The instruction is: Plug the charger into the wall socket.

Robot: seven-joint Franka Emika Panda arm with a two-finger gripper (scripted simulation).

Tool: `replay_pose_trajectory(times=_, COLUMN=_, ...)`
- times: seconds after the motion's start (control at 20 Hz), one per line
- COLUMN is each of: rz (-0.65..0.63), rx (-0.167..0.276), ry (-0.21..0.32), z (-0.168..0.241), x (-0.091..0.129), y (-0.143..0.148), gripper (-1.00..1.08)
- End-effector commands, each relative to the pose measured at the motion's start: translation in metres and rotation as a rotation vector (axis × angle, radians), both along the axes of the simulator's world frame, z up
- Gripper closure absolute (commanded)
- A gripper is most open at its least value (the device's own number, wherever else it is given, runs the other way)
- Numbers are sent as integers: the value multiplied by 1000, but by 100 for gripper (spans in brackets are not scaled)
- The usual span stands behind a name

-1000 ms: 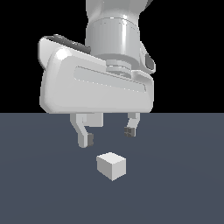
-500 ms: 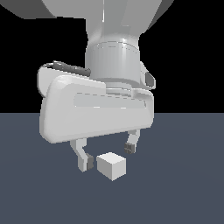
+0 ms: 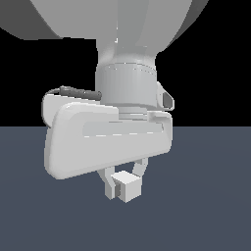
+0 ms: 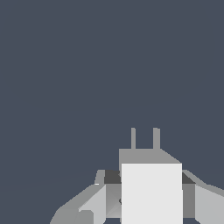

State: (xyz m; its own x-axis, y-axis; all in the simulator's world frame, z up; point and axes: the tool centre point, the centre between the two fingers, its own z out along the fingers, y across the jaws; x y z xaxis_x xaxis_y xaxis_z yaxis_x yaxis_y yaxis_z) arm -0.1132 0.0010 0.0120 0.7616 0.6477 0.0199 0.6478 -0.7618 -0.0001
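The charger (image 3: 129, 188) is a small white cube resting on the dark grey-blue floor, right under my wrist. My gripper (image 3: 124, 185) has come down around it, with one finger (image 3: 110, 188) against the side toward the exterior view's left and the other mostly hidden behind the cube. In the wrist view the charger (image 4: 151, 192) fills the space between both fingers (image 4: 103, 197), whose pads touch its sides, and two thin prongs (image 4: 133, 138) stick out from its far end. The gripper (image 4: 151, 209) is shut on the charger. The wall socket is out of view.
A flat dark grey-blue floor (image 3: 211, 196) stretches all around under a black background. My arm's large white hand body (image 3: 108, 142) blocks much of the exterior view.
My gripper has dropped from above the charger to floor level around it. Its fingers have narrowed from a wide gap onto the cube's sides. The cube has stayed where it was.
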Motion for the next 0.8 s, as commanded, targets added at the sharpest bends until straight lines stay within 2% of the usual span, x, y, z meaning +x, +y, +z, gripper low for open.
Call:
replay_pose_trajectory(times=0.0, rz=0, rx=0, ry=0, z=0, x=0, y=0, gripper=108)
replay_pose_trajectory(times=0.75, rz=-40, rx=0, ry=-1, z=4, x=3, y=7, gripper=108)
